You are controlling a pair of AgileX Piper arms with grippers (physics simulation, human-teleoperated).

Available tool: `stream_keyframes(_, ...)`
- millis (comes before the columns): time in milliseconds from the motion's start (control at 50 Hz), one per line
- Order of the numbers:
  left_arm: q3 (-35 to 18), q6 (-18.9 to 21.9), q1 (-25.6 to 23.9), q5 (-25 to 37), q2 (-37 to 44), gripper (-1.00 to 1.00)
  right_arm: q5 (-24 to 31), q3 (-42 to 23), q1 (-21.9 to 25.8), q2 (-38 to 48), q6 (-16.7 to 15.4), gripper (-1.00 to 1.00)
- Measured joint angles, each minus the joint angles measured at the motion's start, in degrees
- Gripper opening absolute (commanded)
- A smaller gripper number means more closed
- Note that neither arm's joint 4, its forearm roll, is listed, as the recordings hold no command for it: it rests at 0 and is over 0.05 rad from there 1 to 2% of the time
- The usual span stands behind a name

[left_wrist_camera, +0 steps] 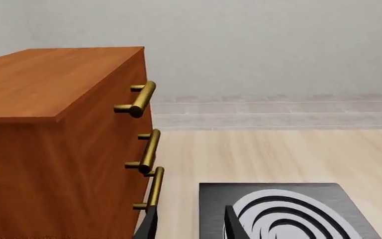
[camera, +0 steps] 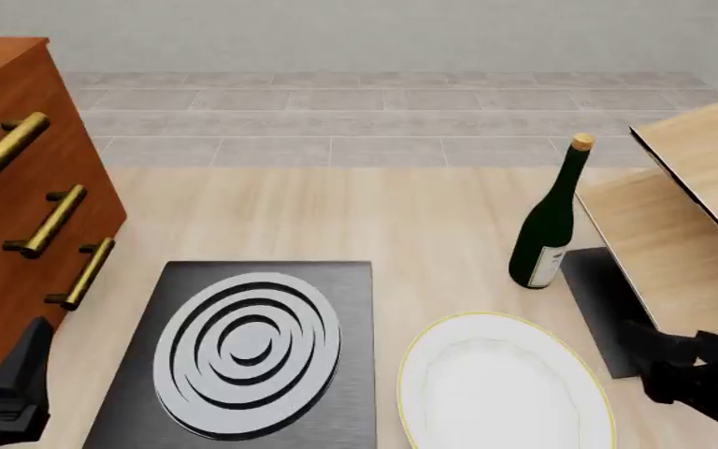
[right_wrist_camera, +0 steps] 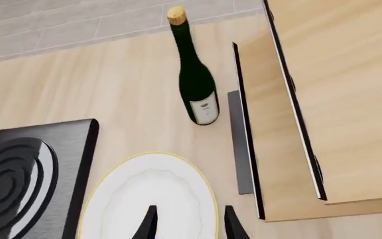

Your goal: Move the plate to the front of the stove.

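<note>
Right tool (right_wrist_camera: pixel 187 224) hangs open over the plate (camera: pixel 503 388), gripping nothing. Left tool (left_wrist_camera: pixel 189 226), also open, is idle. Plate lies right of the stove (camera: pixel 250 341), unmoved; everything remains.

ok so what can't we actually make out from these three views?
- Plate: near edge cut off by the frame in the front view and right wrist view.
- Stove: near edge cropped in all views.
- Left gripper: only fingertips show in its wrist view.
- Right gripper: only tips visible above the plate; contact cannot be judged.
- Wine bottle label: too small to read.
</note>
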Motion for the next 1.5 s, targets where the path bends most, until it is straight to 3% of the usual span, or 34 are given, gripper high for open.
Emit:
stream_keyframes(440, 0.0, -0.1, -0.3, -1.9, 2.2, 1.00, -7.2, 4.7, -1.7, 10.7, 4.5, 1.00)
stream_keyframes(1080, 0.0, -0.5, -0.4, -4.2, 5.1, 1.00, -23.0, 14.0, -1.3, 24.6, 8.6, 1.00)
stream_keyframes(1500, 0.0, -0.9, -0.8, -5.7, 6.7, 1.00, -25.8, 17.8, 0.9, 26.8, 10.9, 1.00)
